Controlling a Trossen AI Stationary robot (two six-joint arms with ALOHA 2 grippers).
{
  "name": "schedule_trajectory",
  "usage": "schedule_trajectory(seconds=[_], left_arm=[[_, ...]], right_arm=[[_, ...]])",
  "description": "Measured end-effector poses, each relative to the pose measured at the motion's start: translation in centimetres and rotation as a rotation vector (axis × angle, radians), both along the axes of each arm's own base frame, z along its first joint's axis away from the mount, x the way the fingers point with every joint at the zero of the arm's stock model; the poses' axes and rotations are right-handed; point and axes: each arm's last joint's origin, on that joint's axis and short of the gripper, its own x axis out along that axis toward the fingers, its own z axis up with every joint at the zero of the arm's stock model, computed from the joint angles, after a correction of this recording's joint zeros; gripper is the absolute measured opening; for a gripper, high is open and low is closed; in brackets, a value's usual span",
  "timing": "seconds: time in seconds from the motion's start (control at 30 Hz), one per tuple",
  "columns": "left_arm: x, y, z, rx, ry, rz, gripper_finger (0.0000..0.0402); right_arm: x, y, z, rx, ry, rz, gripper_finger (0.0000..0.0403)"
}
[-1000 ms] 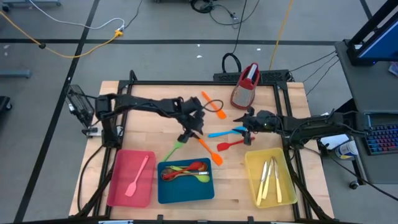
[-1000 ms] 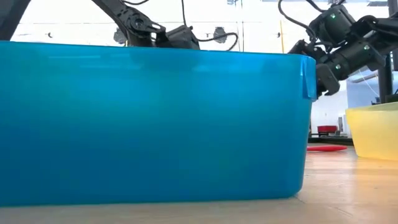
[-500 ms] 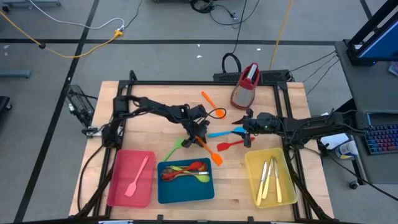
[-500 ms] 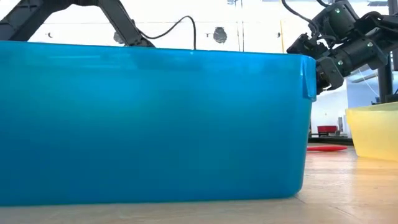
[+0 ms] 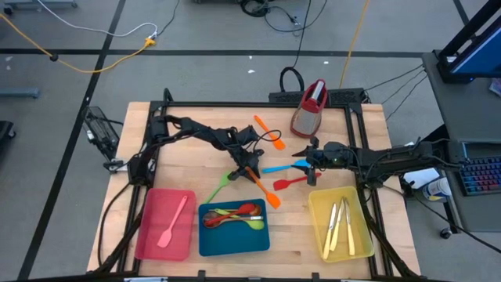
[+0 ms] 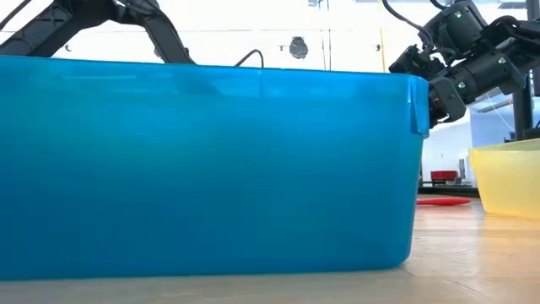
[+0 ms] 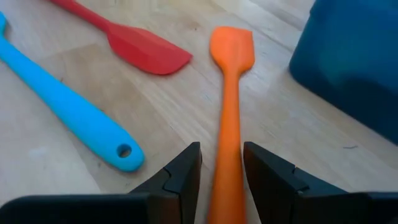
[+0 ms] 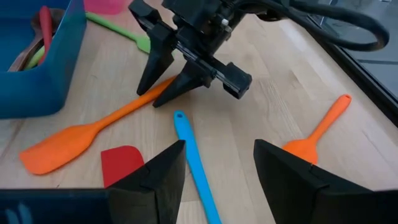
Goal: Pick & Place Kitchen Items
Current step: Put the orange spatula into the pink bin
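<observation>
An orange spatula [image 5: 262, 188] lies flat on the wooden table just beyond the blue tray, its blade toward the tray. My left gripper [image 5: 247, 168] is low over its handle end. It is open, with one finger on each side of the handle [image 7: 227, 180], as the right wrist view also shows [image 8: 166, 78]. A blue spatula [image 5: 282, 167], a red spatula [image 5: 290, 183], a green spatula [image 5: 223, 186] and a second orange spatula [image 5: 268, 131] lie loose nearby. My right gripper [image 5: 311, 160] hangs open above the blue spatula [image 8: 196, 162].
Along the near edge stand a red tray [image 5: 149, 235] with a pink spatula, a blue tray [image 5: 235, 244] with spoons, and a yellow tray [image 5: 317, 227] with cream knives. A red-topped grater [image 5: 309, 108] stands at the far edge. The blue tray's wall [image 6: 211, 169] fills the low view.
My left gripper has come down and a little toward the table's right, tipping further downward, until its open fingers stand on either side of the orange spatula's handle. In the low view it has sunk out of sight behind the blue tray's wall. The spatulas have not moved.
</observation>
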Motion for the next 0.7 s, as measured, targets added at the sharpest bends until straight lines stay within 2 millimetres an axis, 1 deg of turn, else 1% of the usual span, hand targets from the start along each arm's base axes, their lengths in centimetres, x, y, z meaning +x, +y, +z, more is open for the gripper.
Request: schedule_trajectory(seconds=[0.1,0.17,0.33,0.5,0.7], left_arm=[[0.0,0.0,-0.3,0.001,-0.024,-0.025,0.0129],[0.0,0.0,-0.3,0.006,-0.032,-0.028,0.0118],[0.1,0.3,-0.2,-0.003,-0.043,-0.018,0.0046],[0.1,0.6,-0.2,-0.057,-0.002,0.048,0.0044],[0.4,0.4,-0.1,-0.077,-0.023,0.046,0.0044]], right_arm=[[0.0,0.0,0.0,0.0,-0.001,0.0,0.0182],[0.0,0.0,0.1,-0.001,-0.006,0.0,0.0182],[0.2,0.0,0.4,-0.007,-0.045,0.0,0.0182],[0.3,0.0,0.8,-0.013,-0.087,0.0,0.0182],[0.4,-0.1,1.2,-0.006,-0.131,-0.005,0.0182]])
